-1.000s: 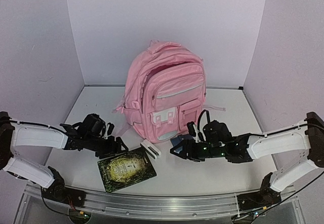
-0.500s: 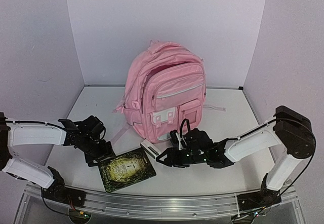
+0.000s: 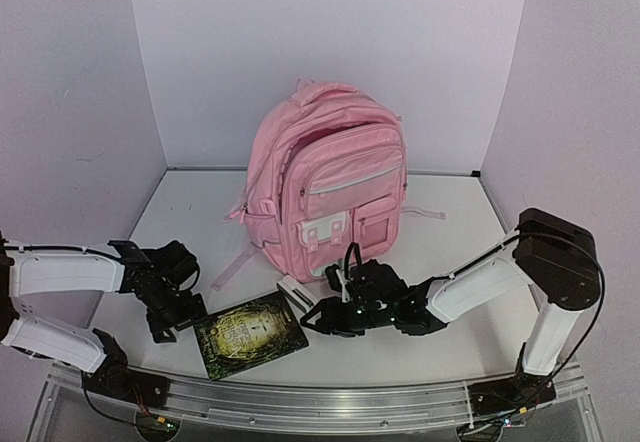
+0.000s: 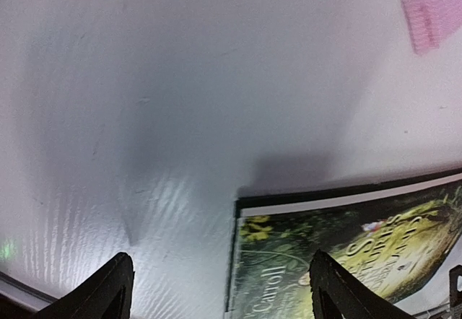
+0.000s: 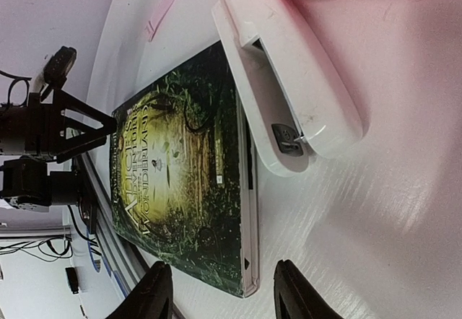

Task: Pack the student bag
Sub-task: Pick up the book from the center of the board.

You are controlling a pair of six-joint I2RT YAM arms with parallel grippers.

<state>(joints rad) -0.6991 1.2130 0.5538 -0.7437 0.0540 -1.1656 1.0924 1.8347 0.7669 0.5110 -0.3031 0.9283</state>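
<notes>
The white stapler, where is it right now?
The white stapler lies near the middle of the top view, between the base of the pink backpack and the green book.

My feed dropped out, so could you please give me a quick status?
Left gripper open, empty. Right gripper open at book edge. Student bag upright; book, stapler unpacked.

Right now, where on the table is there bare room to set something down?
Free: the table between the student bag and the right wall, and the back-left corner beside the bag. Crowded: the strip before the bag, with book, white stapler, right gripper and left gripper.
</notes>
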